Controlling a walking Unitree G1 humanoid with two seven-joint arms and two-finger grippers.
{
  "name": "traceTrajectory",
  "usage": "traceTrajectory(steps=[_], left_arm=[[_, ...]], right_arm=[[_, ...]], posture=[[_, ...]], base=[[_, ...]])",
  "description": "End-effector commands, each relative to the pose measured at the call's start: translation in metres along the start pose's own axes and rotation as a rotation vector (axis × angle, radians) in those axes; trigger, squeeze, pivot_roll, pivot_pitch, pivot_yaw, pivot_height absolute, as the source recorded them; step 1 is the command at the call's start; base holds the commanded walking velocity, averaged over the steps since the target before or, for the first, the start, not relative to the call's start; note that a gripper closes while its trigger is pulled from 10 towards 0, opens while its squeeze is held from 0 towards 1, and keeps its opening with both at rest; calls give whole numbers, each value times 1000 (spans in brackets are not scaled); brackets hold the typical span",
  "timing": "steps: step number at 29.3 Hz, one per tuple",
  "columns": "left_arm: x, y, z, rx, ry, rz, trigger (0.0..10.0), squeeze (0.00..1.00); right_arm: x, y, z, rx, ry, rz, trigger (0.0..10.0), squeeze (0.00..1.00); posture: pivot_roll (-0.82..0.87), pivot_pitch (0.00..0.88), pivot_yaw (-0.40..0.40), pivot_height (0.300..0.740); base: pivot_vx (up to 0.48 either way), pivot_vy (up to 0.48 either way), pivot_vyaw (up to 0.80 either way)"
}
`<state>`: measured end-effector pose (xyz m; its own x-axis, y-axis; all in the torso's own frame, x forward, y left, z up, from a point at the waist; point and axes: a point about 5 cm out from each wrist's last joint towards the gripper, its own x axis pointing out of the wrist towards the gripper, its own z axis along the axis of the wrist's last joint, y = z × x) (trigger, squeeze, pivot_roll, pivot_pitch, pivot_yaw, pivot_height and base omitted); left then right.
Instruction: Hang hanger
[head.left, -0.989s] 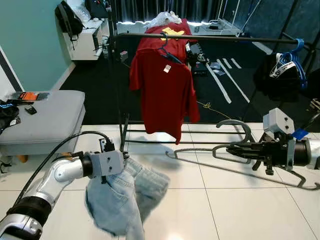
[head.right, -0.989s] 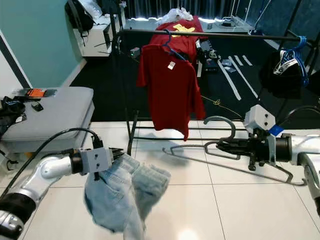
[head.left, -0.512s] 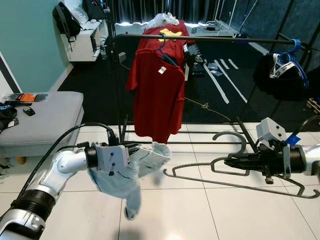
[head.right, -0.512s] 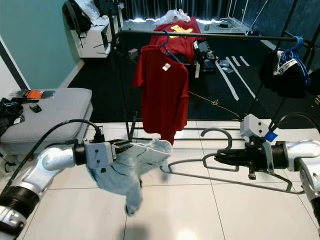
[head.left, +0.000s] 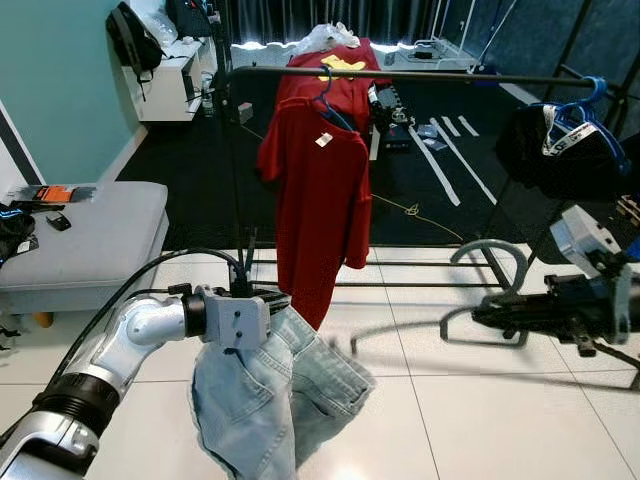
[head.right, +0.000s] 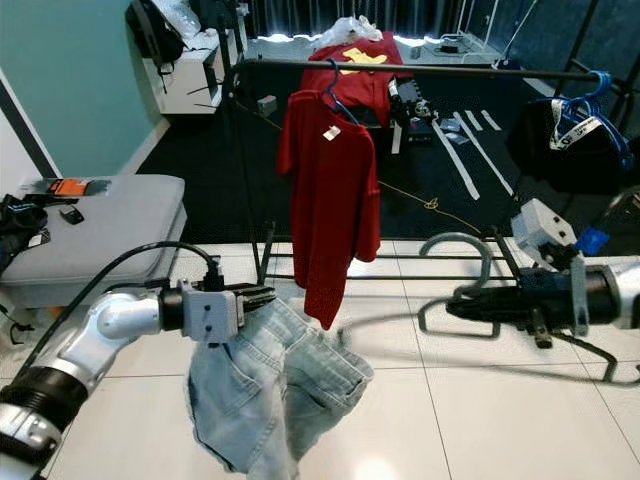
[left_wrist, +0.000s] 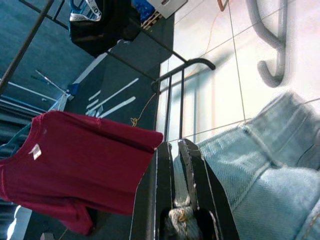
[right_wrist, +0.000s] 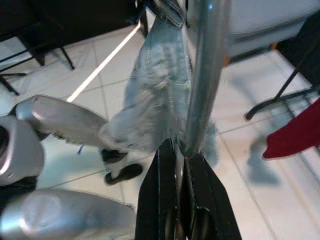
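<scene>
Nearest the robot, low on the left, the left gripper (head.left: 270, 300) held a pair of pale blue jeans (head.left: 275, 395) by the waistband, fingers (left_wrist: 192, 172) pinched tight on the denim w/ almost no gap. Jeans hung crumpled below the gripper, above the white tile floor (head.left: 480, 420), legs bunched and twisted.

On the right, at about the same depth, the right gripper (head.right: 465, 298) pointed left toward the jeans, fingers (right_wrist: 160, 190) closed on a grey metal hanger (head.left: 490, 300). Hanger's hook curled upward just above the fingertips; its long wire body ran right and low, blurred, past the wrist. In the right wrist view the hanger's bar rose from betw. the fingers, w/ the jeans and the silver left arm beyond.

Farther back, a black clothes rack (head.left: 400, 76) spanned the scene. A red T-shirt (head.left: 320, 200) hung from its rail on a blue hanger (head.left: 335, 108), left of centre; dark garments w/ blue hangers (head.left: 570, 135) hung at the right end. A grey bench (head.left: 80, 235) sat at far left w/ small items on it. Beyond the rack lay dark carpet, more red clothing (head.left: 335, 70) and white shelving (head.left: 170, 70) by the teal wall.
</scene>
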<state>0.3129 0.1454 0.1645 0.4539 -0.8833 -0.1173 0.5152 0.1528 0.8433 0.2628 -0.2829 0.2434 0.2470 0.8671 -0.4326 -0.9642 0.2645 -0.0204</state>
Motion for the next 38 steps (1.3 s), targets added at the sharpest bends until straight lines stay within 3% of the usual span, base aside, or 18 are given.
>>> traceTrajectory(steps=[1, 7, 12, 23, 26, 38], left_arm=[[5, 9, 9, 20, -51, 27, 10000, 0], [7, 13, 26, 82, -151, 2, 10000, 0], [8, 7, 28, 104, -173, -52, 10000, 0], [14, -1, 15, 123, -118, -155, 10000, 0], [13, -1, 14, 120, -117, -155, 10000, 0], [14, 11, 37, 189, -264, -103, 10000, 0]], right_arm=[[0, 3, -5, 31, 37, 44, 10000, 0], [-1, -5, -26, 38, 135, -4, 10000, 0], [3, -10, -27, 9, 145, -41, 10000, 0], [4, -10, 5, -51, -46, -12, 10000, 0], [3, -8, 6, -52, -49, 1, 10000, 0], [-2, -8, 2, -83, -25, -38, 10000, 0]], posture=[[-28, 41, -7, 740], [-23, 44, -14, 740], [-18, 45, -18, 740], [-26, 53, -2, 740], [-28, 56, 1, 740], [-22, 67, 1, 740]], base=[[0, 0, 0], [0, 0, 0], [0, 0, 0], [0, 0, 0], [0, 0, 0], [0, 0, 0]])
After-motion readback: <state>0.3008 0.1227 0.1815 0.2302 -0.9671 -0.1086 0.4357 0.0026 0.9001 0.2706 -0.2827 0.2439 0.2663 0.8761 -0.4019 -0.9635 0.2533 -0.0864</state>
